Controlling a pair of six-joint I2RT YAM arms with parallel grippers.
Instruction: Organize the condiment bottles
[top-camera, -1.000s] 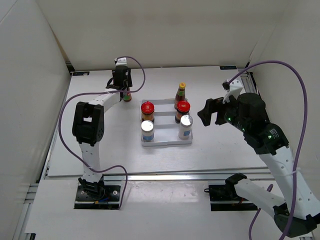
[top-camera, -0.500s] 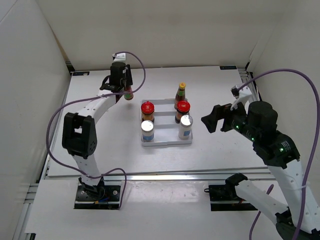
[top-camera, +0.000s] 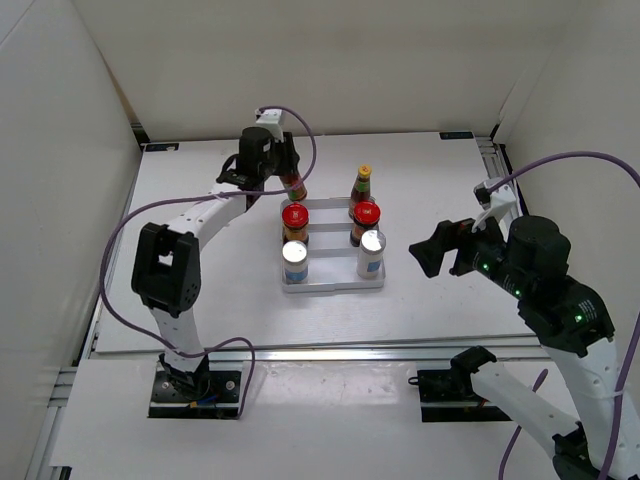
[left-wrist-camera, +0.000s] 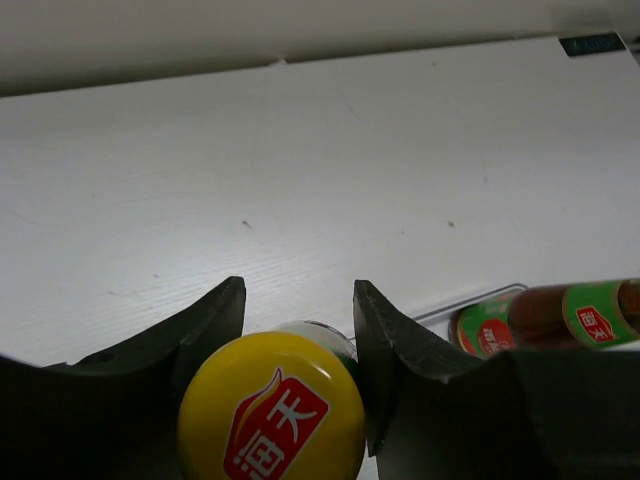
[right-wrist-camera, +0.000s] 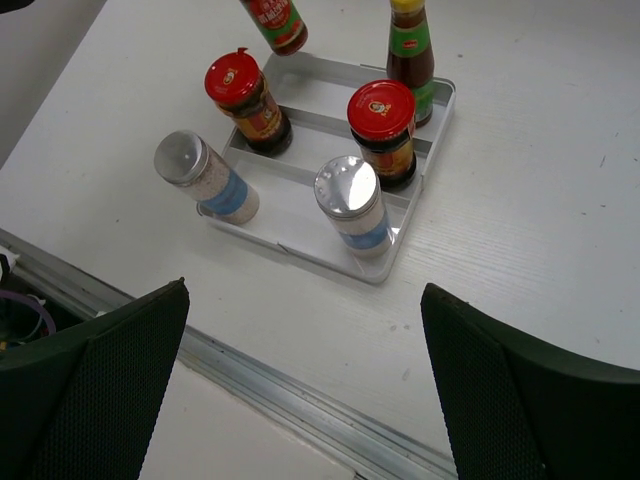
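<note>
My left gripper (top-camera: 272, 168) is shut on a slim red-sauce bottle (top-camera: 294, 186) and holds it in the air over the back left corner of the white tray (top-camera: 330, 285). In the left wrist view its yellow cap (left-wrist-camera: 272, 412) sits between the fingers (left-wrist-camera: 398, 360). On the tray stand a second sauce bottle (top-camera: 362, 185), two red-lidded jars (top-camera: 294, 217) (top-camera: 365, 215) and two silver-topped shakers (top-camera: 295, 258) (top-camera: 371, 250). My right gripper (top-camera: 428, 252) hangs open to the right of the tray, with nothing in it; in its own view the gripper (right-wrist-camera: 305, 335) looks down on the tray's rim (right-wrist-camera: 330, 262).
White walls close in the table at the back and on both sides. A metal rail (right-wrist-camera: 300, 400) runs along the near edge. The left arm's purple cable (top-camera: 115, 255) loops over the table's left side.
The left arm has carried the sauce bottle up and to the right, from the table's left side to the tray's back left corner. The right arm has drawn back a little, right and nearer.
</note>
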